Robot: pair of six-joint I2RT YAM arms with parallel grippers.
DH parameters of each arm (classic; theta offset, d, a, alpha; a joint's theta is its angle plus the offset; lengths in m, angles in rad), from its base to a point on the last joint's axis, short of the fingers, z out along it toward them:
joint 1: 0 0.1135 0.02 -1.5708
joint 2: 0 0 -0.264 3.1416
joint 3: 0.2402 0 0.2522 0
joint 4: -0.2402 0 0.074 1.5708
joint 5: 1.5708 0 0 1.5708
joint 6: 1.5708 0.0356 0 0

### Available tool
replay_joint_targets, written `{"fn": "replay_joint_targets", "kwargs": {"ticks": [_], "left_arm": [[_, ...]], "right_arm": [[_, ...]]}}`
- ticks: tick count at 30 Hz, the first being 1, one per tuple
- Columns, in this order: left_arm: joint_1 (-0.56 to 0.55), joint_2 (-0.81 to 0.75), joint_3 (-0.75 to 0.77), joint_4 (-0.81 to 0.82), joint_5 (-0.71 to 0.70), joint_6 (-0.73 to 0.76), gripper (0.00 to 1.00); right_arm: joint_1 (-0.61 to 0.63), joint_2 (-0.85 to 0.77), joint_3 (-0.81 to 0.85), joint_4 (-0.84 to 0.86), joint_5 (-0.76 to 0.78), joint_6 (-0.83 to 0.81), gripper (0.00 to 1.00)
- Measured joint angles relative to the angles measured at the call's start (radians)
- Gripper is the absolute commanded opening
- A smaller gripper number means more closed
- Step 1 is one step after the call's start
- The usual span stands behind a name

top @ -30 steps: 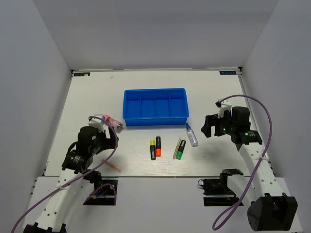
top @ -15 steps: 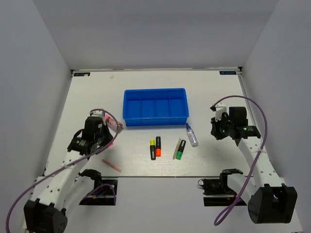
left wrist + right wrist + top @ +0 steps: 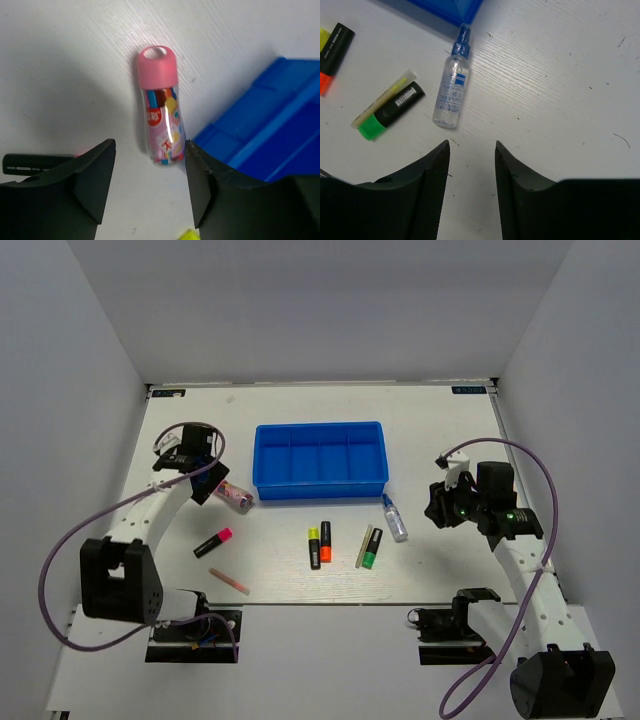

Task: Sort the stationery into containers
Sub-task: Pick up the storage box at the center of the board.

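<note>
The bright blue divided tray [image 3: 320, 478] stands mid-table. A pink-capped tube [image 3: 161, 107] lies on the table left of it, just ahead of my open left gripper [image 3: 150, 150], whose right finger sits beside the tube's base without gripping it. From above, the left gripper [image 3: 212, 483] is right next to the tube [image 3: 237, 497]. A clear blue-capped bottle [image 3: 452, 92] lies ahead of my open, empty right gripper [image 3: 471, 145]. The yellow [image 3: 313, 541], orange [image 3: 325, 542] and green [image 3: 371, 549] highlighters and a beige stick [image 3: 363, 546] lie in front of the tray.
A black pink-tipped highlighter [image 3: 213, 543] and a thin pink-orange stick [image 3: 229, 580] lie near the left front of the table. The right gripper [image 3: 433, 508] hovers right of the bottle [image 3: 395, 518]. Grey walls close in the table on three sides.
The left arm has swung away from the front towards the far left, ending at the tube; the pink-tipped highlighter now lies uncovered. The right gripper has barely shifted; its jaws have narrowed and are now part open.
</note>
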Motion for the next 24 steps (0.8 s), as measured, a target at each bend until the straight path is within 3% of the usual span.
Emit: {"fn": "replay_joint_targets", "kwargs": {"ticks": [11, 17, 24], "left_arm": [[0.087, 0.268, 0.048, 0.034, 0.089, -0.147, 0.81], [0.093, 0.391, 0.090, 0.063, 0.100, -0.156, 0.78], [0.100, 0.497, 0.172, 0.042, 0.113, -0.145, 0.28]], "right_arm": [[0.002, 0.000, 0.000, 0.000, 0.008, -0.001, 0.48], [0.005, 0.001, 0.000, 0.000, 0.006, -0.001, 0.48], [0.006, 0.006, 0.000, 0.000, 0.010, -0.001, 0.48]]}}
